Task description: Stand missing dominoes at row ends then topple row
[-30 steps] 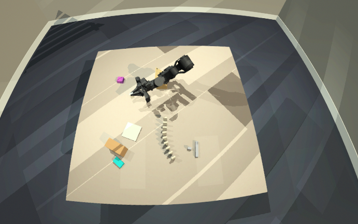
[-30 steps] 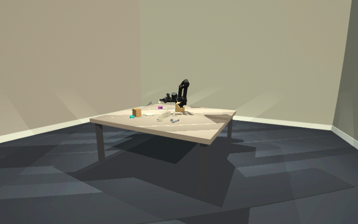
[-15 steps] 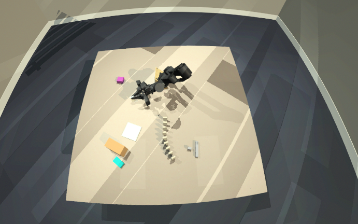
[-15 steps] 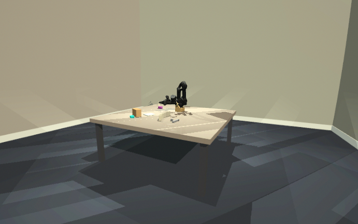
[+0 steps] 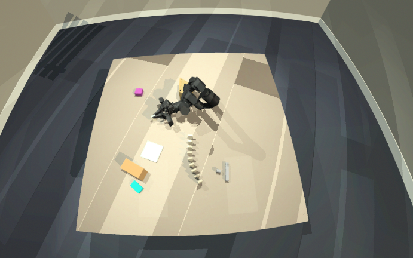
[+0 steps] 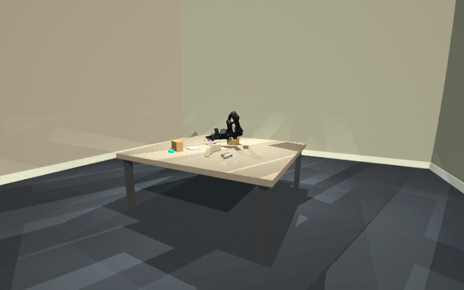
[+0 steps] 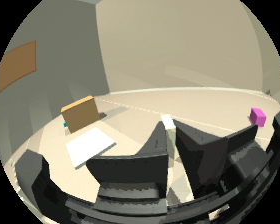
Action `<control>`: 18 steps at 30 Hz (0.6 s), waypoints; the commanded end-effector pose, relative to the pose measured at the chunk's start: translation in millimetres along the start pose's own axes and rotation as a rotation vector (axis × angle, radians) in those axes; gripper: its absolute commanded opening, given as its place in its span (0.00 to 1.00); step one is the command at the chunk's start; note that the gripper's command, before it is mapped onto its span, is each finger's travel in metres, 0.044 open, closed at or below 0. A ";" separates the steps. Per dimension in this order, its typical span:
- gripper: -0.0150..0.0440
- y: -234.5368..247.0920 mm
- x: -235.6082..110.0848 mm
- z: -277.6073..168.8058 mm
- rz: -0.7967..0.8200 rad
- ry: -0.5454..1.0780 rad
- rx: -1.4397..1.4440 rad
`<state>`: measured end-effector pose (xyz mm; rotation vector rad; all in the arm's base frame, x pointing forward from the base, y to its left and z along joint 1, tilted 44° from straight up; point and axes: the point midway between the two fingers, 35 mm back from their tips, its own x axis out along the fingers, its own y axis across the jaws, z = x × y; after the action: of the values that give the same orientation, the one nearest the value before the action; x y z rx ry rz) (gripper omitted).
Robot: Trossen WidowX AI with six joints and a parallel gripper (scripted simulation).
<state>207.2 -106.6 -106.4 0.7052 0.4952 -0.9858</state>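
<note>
The gripper [image 5: 155, 116] is clamped narrow on a pale domino [image 7: 168, 124], which shows between its fingers. Just ahead of it lies a white sheet [image 5: 152, 151], then the orange box [image 5: 133, 168]. Well off to one side stands the curved domino row [image 5: 193, 159].

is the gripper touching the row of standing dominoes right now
Apart. In the top view the gripper sits near the arm's base, with bare table between it and the near end of the domino row. It is shut on a pale domino.
</note>
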 end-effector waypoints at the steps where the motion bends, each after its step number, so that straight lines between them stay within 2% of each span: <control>1: 0.29 0.6 1.7 -8.3 -0.003 -0.013 0.007; 11: 0.29 -5.3 0.9 -33.3 -0.011 -0.039 0.004; 18: 0.29 -5.8 0.8 -34.8 -0.011 -0.041 0.003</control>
<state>198.9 -83.4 -132.1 0.6821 0.4750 -1.0063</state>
